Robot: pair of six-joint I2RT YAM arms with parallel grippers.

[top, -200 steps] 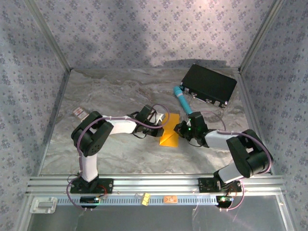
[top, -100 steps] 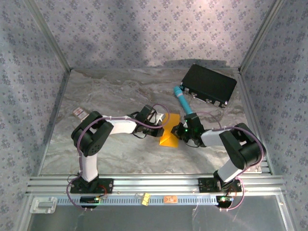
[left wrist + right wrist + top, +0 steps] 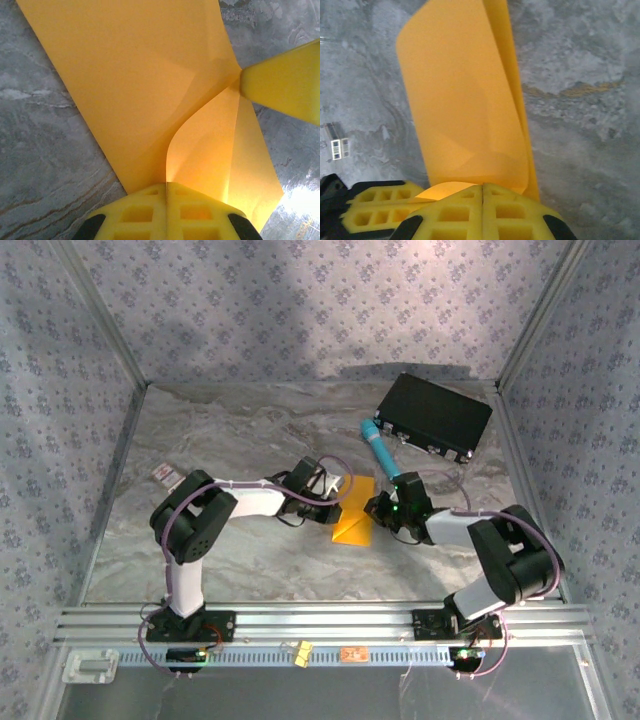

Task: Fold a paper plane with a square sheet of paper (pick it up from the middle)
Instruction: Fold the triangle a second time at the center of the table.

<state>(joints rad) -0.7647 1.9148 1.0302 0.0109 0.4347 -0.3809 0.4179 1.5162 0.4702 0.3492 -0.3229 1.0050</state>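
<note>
The square sheet of paper (image 3: 353, 512), bright orange-yellow and partly folded over on itself, lies on the marble table between both grippers. My left gripper (image 3: 335, 497) is shut on its left edge. In the left wrist view the yellow fingertips (image 3: 166, 184) pinch a raised, curling flap of the sheet (image 3: 145, 80). My right gripper (image 3: 377, 512) is shut on the opposite edge. In the right wrist view its jaws (image 3: 483, 187) clamp the sheet (image 3: 465, 100), which shows faint diagonal creases. One of the right gripper's fingers (image 3: 287, 82) touches the paper at the right of the left wrist view.
A teal pen-like cylinder (image 3: 381, 449) lies just behind the right gripper. A black box (image 3: 433, 416) sits at the back right. A small white-and-red card (image 3: 163, 473) lies at the left wall. Metal frame posts and patterned walls close in the table.
The right arm's elbow swung inward and back out again, while its gripper stayed on the paper. The left arm and the sheet have hardly moved.
</note>
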